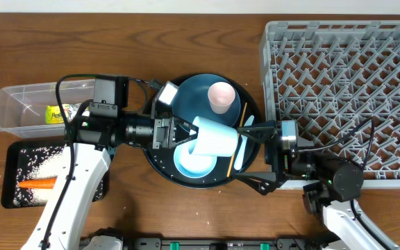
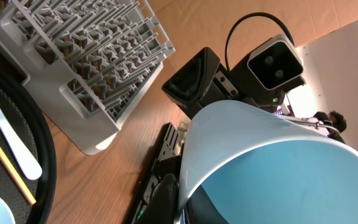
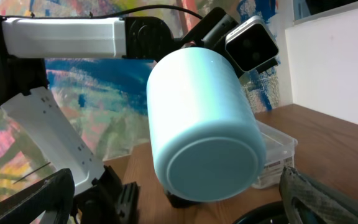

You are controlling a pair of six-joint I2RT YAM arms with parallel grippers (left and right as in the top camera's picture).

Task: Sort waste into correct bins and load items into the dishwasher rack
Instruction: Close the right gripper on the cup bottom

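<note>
My left gripper (image 1: 186,135) (image 2: 184,199) is shut on the rim of the light-blue cup (image 1: 215,137) (image 2: 272,168). It holds the cup on its side above the dark-blue plate (image 1: 193,94). My right gripper (image 1: 254,139) (image 3: 182,208) is open just right of the cup. The cup's base (image 3: 211,167) faces it, between the spread fingers (image 3: 328,196), apart from them. On the plate stands the pale-pink cup (image 1: 221,96), and a pale bowl (image 1: 192,162) lies below it. A chopstick (image 1: 235,136) and a pale flat utensil (image 1: 244,139) (image 2: 11,143) lie at the plate's right. The rack (image 1: 346,90) (image 2: 86,56) is at right.
The clear tub (image 1: 26,110) at left holds the yellow-green wrapper (image 1: 57,113). Below it the black tray (image 1: 16,198) holds rice grains (image 1: 37,163) and the carrot (image 1: 37,184). The round black tray (image 1: 160,170) lies under the plate. The left arm (image 1: 82,167) crosses above the black tray.
</note>
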